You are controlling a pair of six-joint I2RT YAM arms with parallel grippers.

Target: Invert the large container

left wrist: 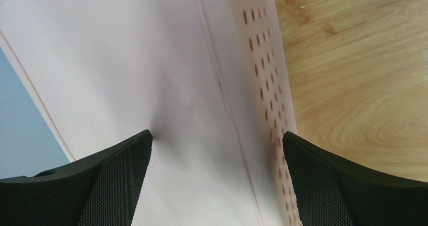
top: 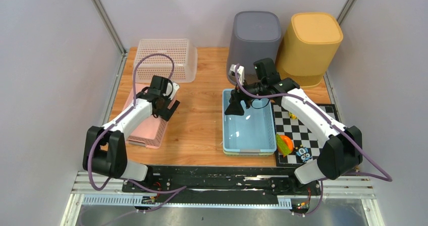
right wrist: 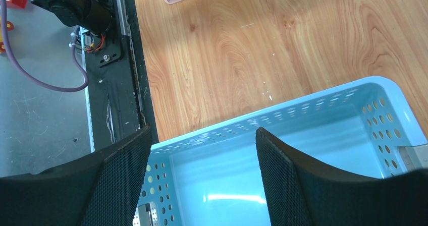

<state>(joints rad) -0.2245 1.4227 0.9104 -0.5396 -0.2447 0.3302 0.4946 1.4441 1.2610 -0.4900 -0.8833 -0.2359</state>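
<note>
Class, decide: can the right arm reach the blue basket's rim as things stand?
Likely yes: the open right hand hangs just above the blue basket's far rim, and nothing sits between them.

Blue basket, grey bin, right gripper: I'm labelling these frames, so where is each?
blue basket (top: 255, 130), top external view, on its bare floor.
grey bin (top: 256, 25), top external view, on its top face.
right gripper (right wrist: 202, 135), right wrist view, midway between its fingertips.
</note>
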